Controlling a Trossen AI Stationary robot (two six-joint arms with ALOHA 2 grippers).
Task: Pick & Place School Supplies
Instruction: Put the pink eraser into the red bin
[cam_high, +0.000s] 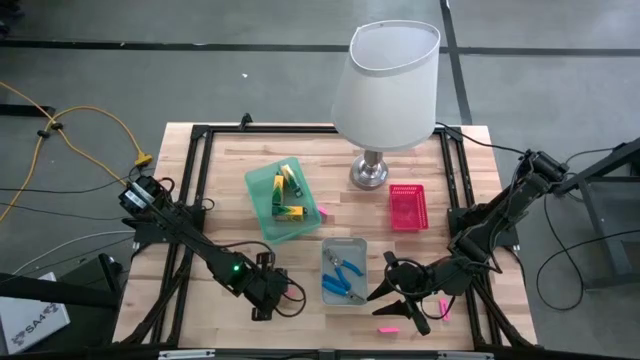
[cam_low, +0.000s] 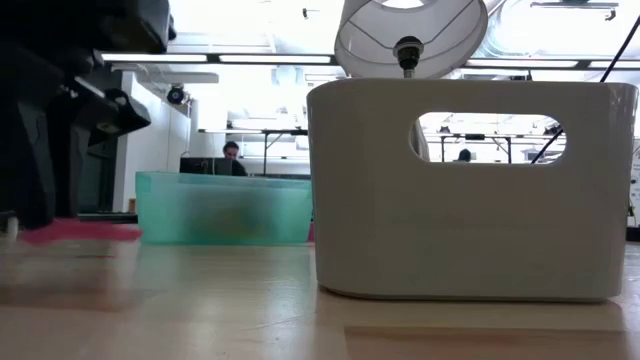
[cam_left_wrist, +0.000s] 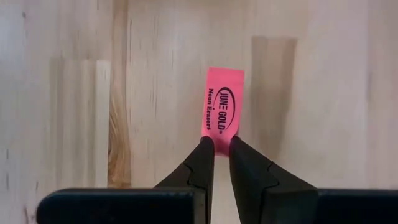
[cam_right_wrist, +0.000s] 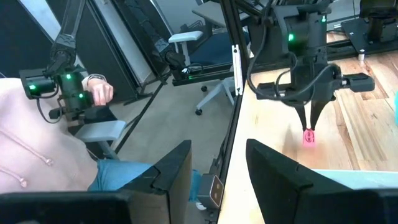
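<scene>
Near the front-left of the wooden counter, the left gripper is closed on one short end of a pink eraser, its two fingers pinching the bar across its thin width while the rest of the bar sticks out ahead of them. The right wrist view shows the eraser hanging from the fingertips just above the wood.

I judge the eraser light, rubbery and a little soft, so it should grip well and not slide, and it is not fragile. Held at the very end it may pivot or droop; a hold nearer the middle would be steadier.

The right gripper waits with its fingers spread and empty at the front-right, beside the grey tray that holds the blue-handled pliers. Two more pink bars lie loose on the counter near it. A green tray with yellow-and-green pieces sits toward the middle, a pink tray farther right, and a white-shaded lamp stands at the back.

The counter is smooth, level plank wood inside a black frame, with bare space between the trays. Beyond it lies a grey floor with a yellow cable, and a person sits close to the front side of the rig.
</scene>
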